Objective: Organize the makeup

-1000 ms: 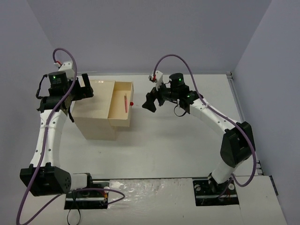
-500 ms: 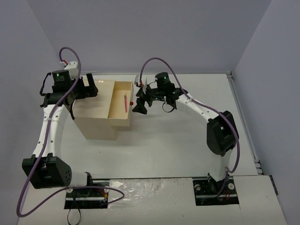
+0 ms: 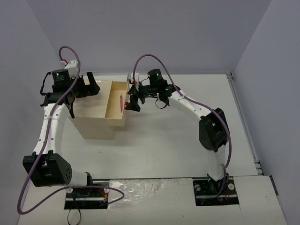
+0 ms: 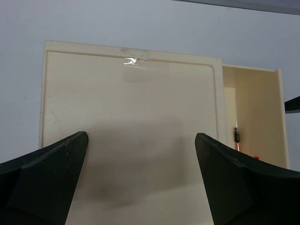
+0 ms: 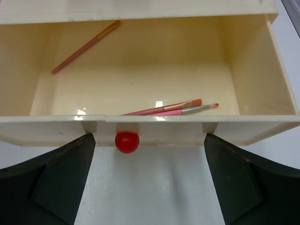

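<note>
A cream box (image 3: pixel 93 119) stands at the left with its drawer (image 3: pixel 117 101) pulled out to the right. In the drawer lie thin reddish-pink pencils and brushes (image 5: pixel 164 110) and one orange-pink pencil (image 5: pixel 86 47). My right gripper (image 3: pixel 132 101) is open and empty at the drawer's front, its fingers either side of the red knob (image 5: pixel 127 142). My left gripper (image 3: pixel 89 86) is open and empty over the box's flat top (image 4: pixel 131 103). A brush (image 4: pixel 237 138) shows in the drawer in the left wrist view. Palettes, compacts, beige piece and white card are out of view.
The box sits on a white table (image 3: pixel 187 140) closed in by grey walls at the back and sides. A piece of clear tape (image 4: pixel 133 61) is on the far edge of the box top.
My right gripper has moved left up to the drawer front, and the drawer has slid a little into the box. My left gripper has shifted slightly right over the box top.
</note>
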`<act>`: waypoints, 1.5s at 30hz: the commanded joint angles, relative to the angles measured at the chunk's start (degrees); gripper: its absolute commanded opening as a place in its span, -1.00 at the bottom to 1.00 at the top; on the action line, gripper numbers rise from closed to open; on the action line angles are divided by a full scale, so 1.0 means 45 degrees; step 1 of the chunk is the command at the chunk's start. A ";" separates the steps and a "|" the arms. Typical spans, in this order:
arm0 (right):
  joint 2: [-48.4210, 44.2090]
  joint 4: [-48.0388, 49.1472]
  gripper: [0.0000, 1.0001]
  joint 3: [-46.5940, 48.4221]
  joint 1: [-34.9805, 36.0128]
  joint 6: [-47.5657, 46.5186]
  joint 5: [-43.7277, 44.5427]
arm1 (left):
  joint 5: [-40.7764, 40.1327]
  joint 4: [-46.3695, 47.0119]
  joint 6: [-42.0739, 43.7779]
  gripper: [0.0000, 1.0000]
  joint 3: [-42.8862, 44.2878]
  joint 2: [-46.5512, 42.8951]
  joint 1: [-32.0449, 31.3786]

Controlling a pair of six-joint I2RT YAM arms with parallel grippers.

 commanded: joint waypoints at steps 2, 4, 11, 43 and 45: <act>0.0225 0.1858 1.00 0.1069 0.0457 0.0753 -0.0510 | 0.0587 -0.0558 -0.0517 0.94 -0.0117 0.0112 0.0084; 0.0333 0.1885 1.00 0.1128 0.0457 0.0826 -0.0522 | 0.0020 -0.0505 -0.0405 0.94 -0.0028 -0.0238 0.0095; 0.0294 0.1890 1.00 0.1006 0.0476 0.0885 -0.0708 | -0.3703 -0.1195 0.0130 0.94 0.1186 -0.0877 0.0795; 0.2223 0.2403 1.00 0.3524 0.1589 0.1169 -0.0588 | 0.2264 -0.0222 -0.2382 0.94 -0.0206 0.1126 0.0145; 0.2302 0.2952 1.00 0.3505 0.1697 0.1478 -0.0508 | 0.2261 0.0096 -0.2650 0.94 -0.0353 0.0943 0.0013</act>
